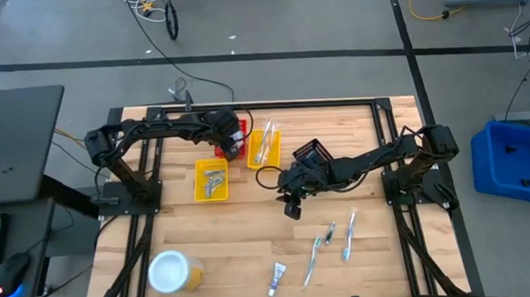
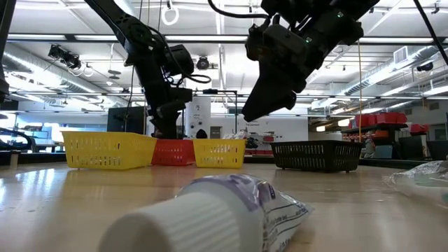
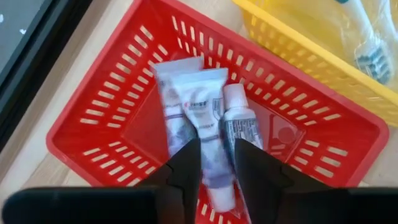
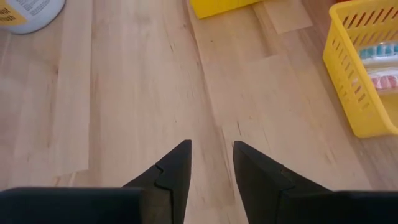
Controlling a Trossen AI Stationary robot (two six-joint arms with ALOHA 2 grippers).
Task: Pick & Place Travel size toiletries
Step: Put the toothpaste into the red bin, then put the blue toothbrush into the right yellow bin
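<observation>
Toiletries lie in two groups: loose ones on the near part of the table, the rest already in baskets farther back. Nearest the front edge sits a small white tube point(image 1: 277, 277), which fills the foreground of the low view, with wrapped toothbrushes point(image 1: 313, 258) beside it toward the right. A white-topped yellow container point(image 1: 172, 271) stands at the near left, well apart from them.

Above bare wood at mid-table hangs the right gripper point(image 1: 291, 204), its fingers point(image 4: 176, 168) a narrow gap apart and holding nothing. Just behind it is a black basket point(image 1: 311, 152); its contents cannot be made out.

To the left, a yellow basket point(image 1: 211, 181) holds several pale items I cannot identify. Farther back, a second yellow basket point(image 1: 264, 146) holds wrapped toothbrushes.

Farthest back, the left gripper point(image 3: 216, 163) is lowered over the red basket point(image 3: 112, 112), fingers narrowly parted around the end of one tube among three white tubes point(image 3: 205, 106) lying inside.
</observation>
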